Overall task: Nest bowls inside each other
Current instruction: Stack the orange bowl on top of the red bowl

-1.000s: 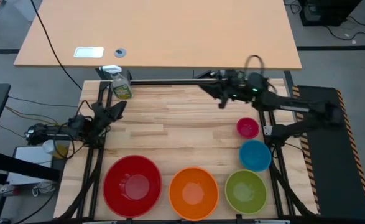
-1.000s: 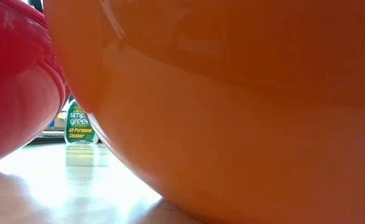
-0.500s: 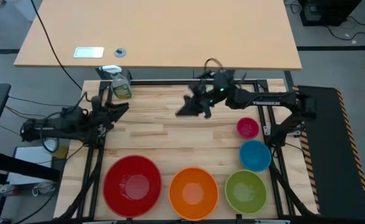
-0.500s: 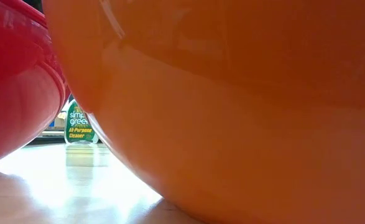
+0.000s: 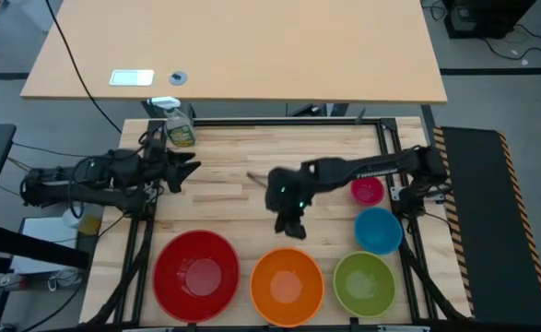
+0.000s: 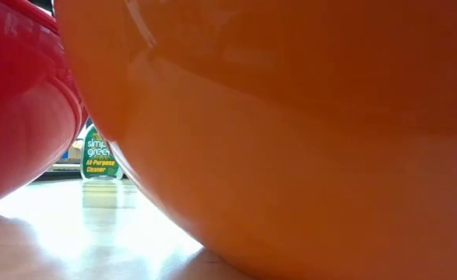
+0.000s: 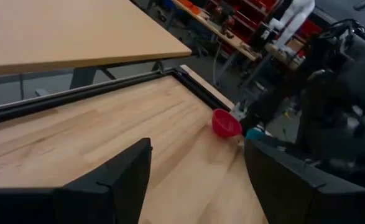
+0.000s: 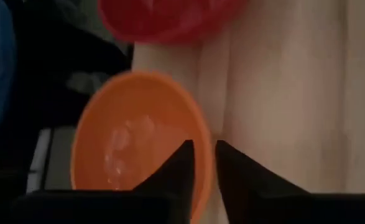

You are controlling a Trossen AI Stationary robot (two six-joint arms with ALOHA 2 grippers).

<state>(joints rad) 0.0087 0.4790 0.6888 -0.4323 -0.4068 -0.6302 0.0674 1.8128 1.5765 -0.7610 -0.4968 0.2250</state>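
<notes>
Fingertips of my right gripper (image 5: 291, 227) stand only a narrow slit apart, holding nothing, poised just above the far rim of the orange bowl (image 5: 287, 284), which lies straight ahead and below me. Beside it sits the red bowl (image 5: 196, 274). Farther off, my left gripper (image 5: 183, 169) waits spread wide and empty, well apart from every bowl.

Looking straight down from high up, taking in the whole bench (image 5: 252, 184) plus both arms. Parked right at bench level too, jammed up against the orange bowl (image 6: 290, 140), red bowl (image 6: 18, 101) at frame left; same two sit bottom-centre overhead. Riding the left wrist, peering across toward the pink bowl (image 7: 226, 122). Riding the right wrist, staring down close onto the orange rim.
</notes>
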